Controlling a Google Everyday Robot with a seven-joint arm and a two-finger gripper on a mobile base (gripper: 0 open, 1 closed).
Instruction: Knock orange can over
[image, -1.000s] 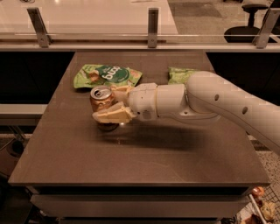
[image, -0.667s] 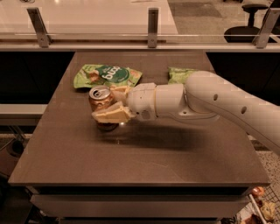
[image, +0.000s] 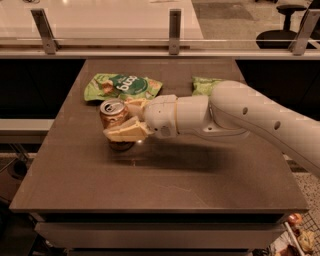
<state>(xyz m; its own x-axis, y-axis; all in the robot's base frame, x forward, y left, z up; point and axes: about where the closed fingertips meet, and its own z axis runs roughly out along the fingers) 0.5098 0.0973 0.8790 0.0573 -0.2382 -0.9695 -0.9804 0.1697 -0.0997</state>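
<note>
The orange can (image: 112, 113) is standing upright, left of centre on the desk (image: 165, 195). The hand (image: 119, 119) is bracketing it with fingers parted and the near one crossing its front; no clamping is evident. Judgement: the sweep is best pushing high on the can, sideways.

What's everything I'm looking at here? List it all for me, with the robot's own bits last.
Small orange aluminium drink can: one, orange-tan with a silver top, left-centre of the table, right at the gripper.
Large green snack bag: one, green, lying behind the can.
Smaller green snack bag: one, green, further right, partly hidden by the arm.
Dark brown table: one, middle of the view.
Metal rail posts: three, grey, beyond the table's far edge.
Black office chair: one, top right corner.
White robot arm: one, reaching in from the right.
Tan gripper: one, at the arm's end, beside the can.
</note>
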